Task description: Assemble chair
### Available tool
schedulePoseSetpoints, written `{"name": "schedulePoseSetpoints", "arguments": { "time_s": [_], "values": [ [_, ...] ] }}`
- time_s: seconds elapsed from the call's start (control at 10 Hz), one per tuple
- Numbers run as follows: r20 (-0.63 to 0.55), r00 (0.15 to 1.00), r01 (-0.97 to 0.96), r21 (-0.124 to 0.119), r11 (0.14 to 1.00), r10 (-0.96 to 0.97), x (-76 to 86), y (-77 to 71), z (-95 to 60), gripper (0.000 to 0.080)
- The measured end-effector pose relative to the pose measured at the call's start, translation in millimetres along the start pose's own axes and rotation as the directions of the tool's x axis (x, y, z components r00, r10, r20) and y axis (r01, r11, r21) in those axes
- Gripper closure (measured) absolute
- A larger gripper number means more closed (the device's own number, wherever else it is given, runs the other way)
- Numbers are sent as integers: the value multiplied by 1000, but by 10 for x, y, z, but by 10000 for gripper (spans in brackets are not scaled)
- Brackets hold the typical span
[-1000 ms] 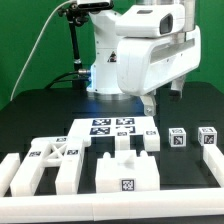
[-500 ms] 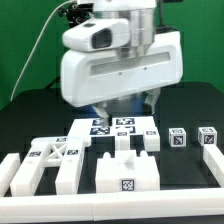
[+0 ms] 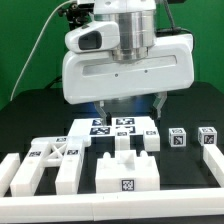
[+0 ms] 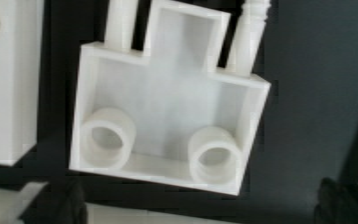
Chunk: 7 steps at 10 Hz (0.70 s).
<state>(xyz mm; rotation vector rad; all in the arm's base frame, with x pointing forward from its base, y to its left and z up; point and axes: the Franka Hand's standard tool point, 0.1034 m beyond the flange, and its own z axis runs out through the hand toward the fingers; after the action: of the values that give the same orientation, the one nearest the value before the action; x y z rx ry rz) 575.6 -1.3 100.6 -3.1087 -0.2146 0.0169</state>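
We see the robot's bulky white arm housing (image 3: 125,62) filling the middle of the exterior view. It hangs over the black table (image 3: 25,128) and hides whatever lies behind the flat white marker board (image 3: 118,127). A white border rail (image 3: 175,196) runs along the front.

Around the marker board lie the chunky white plastic chair parts. A tagged slab (image 3: 50,160) sits on the exterior view's left and a tagged block (image 3: 127,174) in the middle. One small tagged cube (image 3: 178,138) and a second cube (image 3: 208,137) sit on the right.

The wrist view shows a recessed white tray-shaped part (image 4: 167,100) with two round sockets and two thin prongs, lying under the camera. It is the tagged block in the middle of the exterior view.

Both fingers of the gripper (image 3: 158,100) show below the housing, above the parts and apart from them. Its jaws stand wide.
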Motion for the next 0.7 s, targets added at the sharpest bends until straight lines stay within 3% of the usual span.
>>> {"name": "schedulePoseSetpoints", "arguments": {
  "time_s": [0.2,0.6,0.7],
  "values": [
    [17,994,-109,-12,994,109,20,191,227,150],
    [-52,996,-72,-28,997,70,53,250,687,150],
    [-71,996,-57,-34,998,54,78,294,700,150]
  ]
}}
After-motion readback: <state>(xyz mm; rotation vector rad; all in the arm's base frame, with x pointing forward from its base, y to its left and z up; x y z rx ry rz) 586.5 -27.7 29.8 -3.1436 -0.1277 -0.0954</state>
